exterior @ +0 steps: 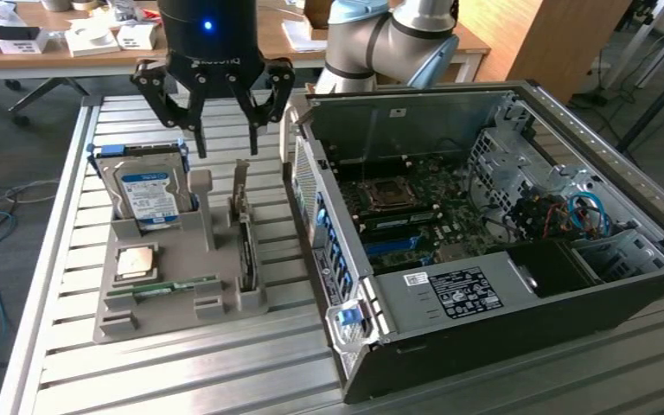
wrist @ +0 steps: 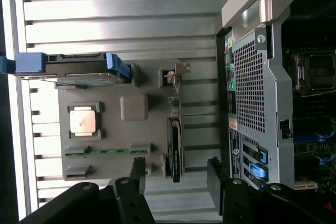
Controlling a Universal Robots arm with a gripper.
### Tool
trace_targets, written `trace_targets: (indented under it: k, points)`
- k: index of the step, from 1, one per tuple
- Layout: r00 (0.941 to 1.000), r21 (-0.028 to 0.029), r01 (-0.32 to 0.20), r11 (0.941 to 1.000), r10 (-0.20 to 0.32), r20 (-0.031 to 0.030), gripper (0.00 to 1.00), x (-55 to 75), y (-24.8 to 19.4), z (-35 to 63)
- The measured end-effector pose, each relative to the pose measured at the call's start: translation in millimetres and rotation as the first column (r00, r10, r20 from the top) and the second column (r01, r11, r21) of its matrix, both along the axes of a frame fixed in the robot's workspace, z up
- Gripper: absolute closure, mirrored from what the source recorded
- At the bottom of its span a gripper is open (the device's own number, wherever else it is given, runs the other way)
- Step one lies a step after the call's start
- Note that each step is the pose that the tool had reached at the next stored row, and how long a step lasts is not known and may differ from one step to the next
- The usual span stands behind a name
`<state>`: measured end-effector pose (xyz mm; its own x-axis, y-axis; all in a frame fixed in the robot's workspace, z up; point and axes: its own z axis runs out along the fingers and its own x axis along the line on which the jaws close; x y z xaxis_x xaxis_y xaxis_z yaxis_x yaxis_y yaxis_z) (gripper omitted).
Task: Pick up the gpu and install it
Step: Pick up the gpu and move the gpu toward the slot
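One thin, flat green gpu [exterior: 245,242]

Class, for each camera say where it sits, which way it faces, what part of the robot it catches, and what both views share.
Exterior view: off the arm, raised, looking down across the table at the open computer case; the arm and open gripper show.
Wrist view: on the wrist, looking straight down at the parts holder; the gripper's fingers show.
Shared: parts holder, hard drive, graphics card, computer case.
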<state>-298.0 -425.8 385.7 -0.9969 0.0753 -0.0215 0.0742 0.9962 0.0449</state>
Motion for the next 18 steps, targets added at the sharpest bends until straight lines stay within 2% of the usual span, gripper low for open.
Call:
trace_targets:
  k: [18]
  points:
    - [1.0000, 0.0000, 0.000, 1.0000, 0.000, 0.0000, 0.41, 0.0, 0.0, -25.4]
